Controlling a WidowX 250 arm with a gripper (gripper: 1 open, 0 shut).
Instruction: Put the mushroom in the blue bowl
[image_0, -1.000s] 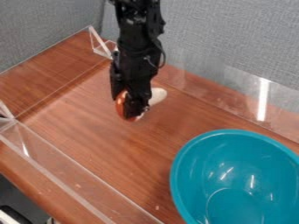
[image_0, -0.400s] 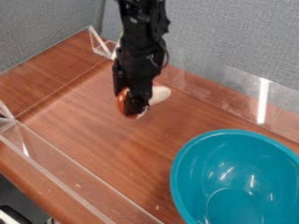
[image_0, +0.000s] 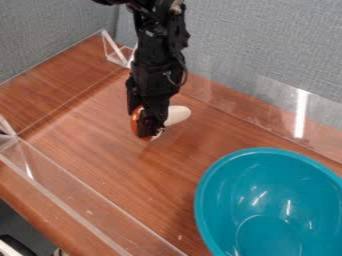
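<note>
Camera view shows the black gripper (image_0: 151, 121) pointing down at centre frame, pinching the mushroom (image_0: 150, 124) just above the wooden table (image_0: 80, 120). Blue bowl (image_0: 274, 205) sits well apart, lower right.

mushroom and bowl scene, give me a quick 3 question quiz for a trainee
1. True or false: the mushroom already lies inside the blue bowl.
2. Where is the pincer? A) over the bowl B) down at the mushroom on the wooden table C) outside the clear wall
3. Fill in: the blue bowl sits at the picture's lower ____ corner.

Key: 1 false, the bowl holds nothing. 2 B, its fingers stand around the orange-red cap. 3 right.
</note>
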